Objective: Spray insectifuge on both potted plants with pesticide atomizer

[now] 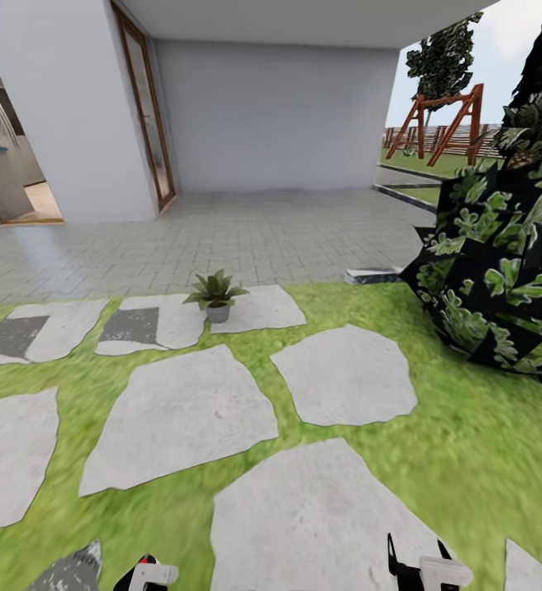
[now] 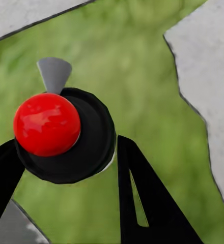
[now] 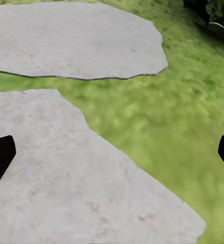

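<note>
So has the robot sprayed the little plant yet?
Not yet, it seems. One potted plant sits on a stepping stone ahead, across the lawn. The right gripper is open and empty over a stone; the left gripper hangs low over grass, holding the spray bottle. Carrying the spray bottle to both plants and spraying them are left.

This is the garden of a home, seen from the lawn beside the house. Bright green grass [image 1: 468,460] is set with irregular pale grey stepping stones [image 1: 181,414] that lead to a grey paved patio [image 1: 246,234] under a white roof overhang. A wood-framed glass door [image 1: 146,103] opens in the white house wall. Farther off stand a reddish-brown wooden swing frame [image 1: 443,123], a slatted fence [image 1: 476,135] and a dark green tree [image 1: 443,57]. A small leafy green plant in a grey pot [image 1: 216,295] sits on a stone.
</note>
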